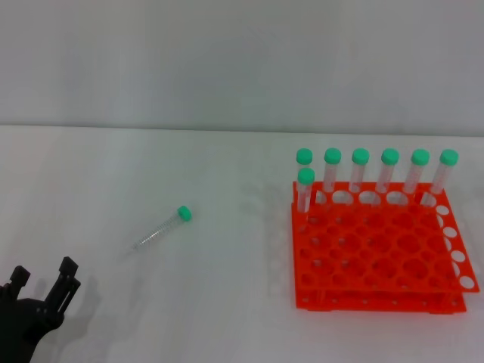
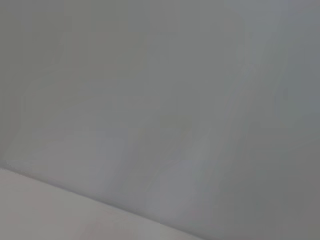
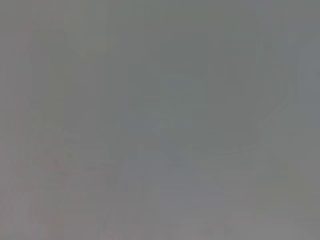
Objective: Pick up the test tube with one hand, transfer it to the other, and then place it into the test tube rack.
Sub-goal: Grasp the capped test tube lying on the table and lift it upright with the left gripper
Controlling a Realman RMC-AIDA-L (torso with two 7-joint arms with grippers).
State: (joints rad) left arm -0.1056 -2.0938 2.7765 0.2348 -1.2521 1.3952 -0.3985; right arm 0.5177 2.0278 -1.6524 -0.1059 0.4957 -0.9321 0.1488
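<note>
A clear test tube (image 1: 161, 229) with a green cap lies on its side on the white table, cap toward the far right, tip toward the near left. The orange-red test tube rack (image 1: 378, 257) stands at the right with several green-capped tubes upright in its far rows. My left gripper (image 1: 44, 278) is at the near left corner, black, open and empty, well short of the lying tube. My right gripper is out of view. Both wrist views show only blank grey surface.
The white table (image 1: 227, 302) runs back to a grey wall (image 1: 242, 60). Several upright green-capped tubes (image 1: 361, 170) fill the rack's far row, and one (image 1: 305, 189) stands in the left corner of the second row.
</note>
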